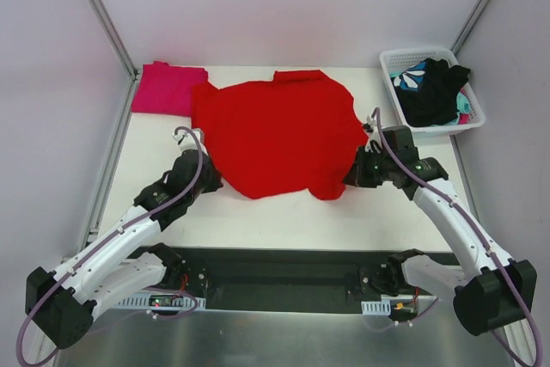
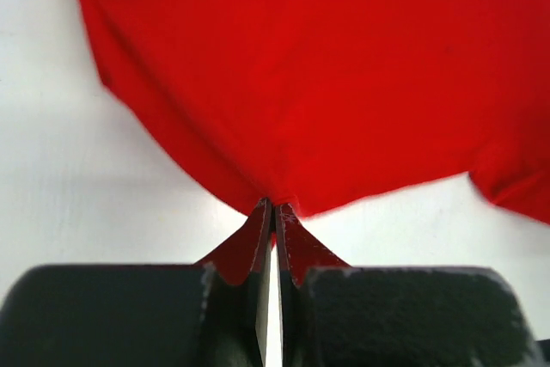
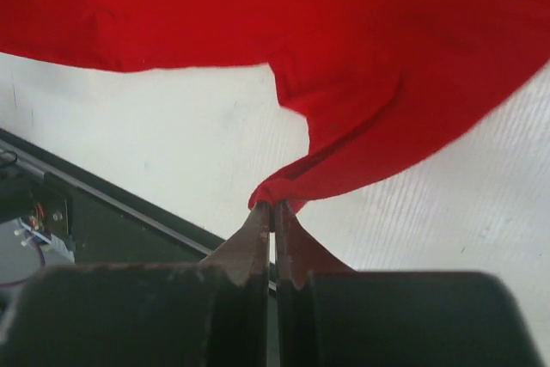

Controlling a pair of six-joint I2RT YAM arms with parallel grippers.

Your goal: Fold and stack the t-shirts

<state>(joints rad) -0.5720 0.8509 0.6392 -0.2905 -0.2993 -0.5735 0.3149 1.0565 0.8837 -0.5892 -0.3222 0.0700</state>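
A large red t-shirt (image 1: 275, 131) lies spread over the middle of the white table. My left gripper (image 1: 210, 180) is shut on its near left edge, and the cloth (image 2: 326, 83) fans out from the pinched fingertips (image 2: 275, 205). At the shirt's near right corner my right gripper (image 1: 351, 180) is shut too, with a bunched fold of red cloth (image 3: 378, 100) caught at its tips (image 3: 273, 204). A folded magenta-pink t-shirt (image 1: 165, 88) rests at the back left, partly under the red one.
A white basket (image 1: 391, 64) at the back right holds a black garment (image 1: 438, 92) and a teal-and-white patterned one (image 1: 406, 79). The black base rail (image 1: 284, 277) runs along the near table edge. A metal frame post (image 1: 103, 15) stands at the back left.
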